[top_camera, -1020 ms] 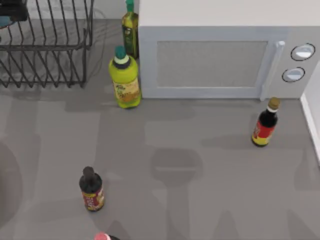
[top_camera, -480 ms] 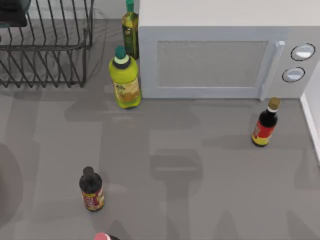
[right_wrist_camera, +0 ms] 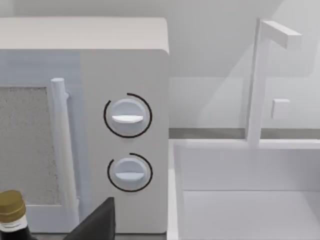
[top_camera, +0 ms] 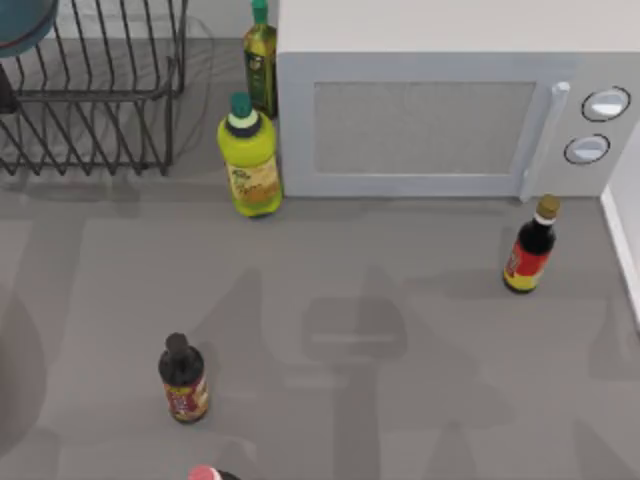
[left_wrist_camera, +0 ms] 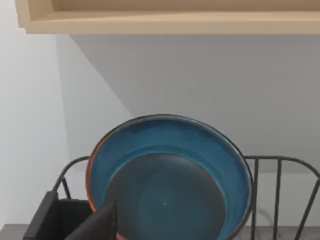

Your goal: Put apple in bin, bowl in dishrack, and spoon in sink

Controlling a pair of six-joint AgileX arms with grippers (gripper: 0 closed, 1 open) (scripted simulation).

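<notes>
Bowl over dishrack, left arm working; release done.

The bowl (left_wrist_camera: pixel 167 175), teal inside, sits tilted toward the left wrist camera, above the dishrack (left_wrist_camera: pixel 280 195) wires; in the top view its edge (top_camera: pixel 25 25) shows at the far-left corner over the dishrack (top_camera: pixel 100 110). A dark finger (left_wrist_camera: pixel 97 225) of the left gripper overlaps the bowl's lower rim in view, but it appears to have let go of the bowl, though the full jaw is hidden. Judgement: draw the left gripper back, leaving the bowl in the dishrack. Right gripper finger (right_wrist_camera: pixel 97 222) idles near the microwave (right_wrist_camera: pixel 85 125); cannot tell its state.
</notes>
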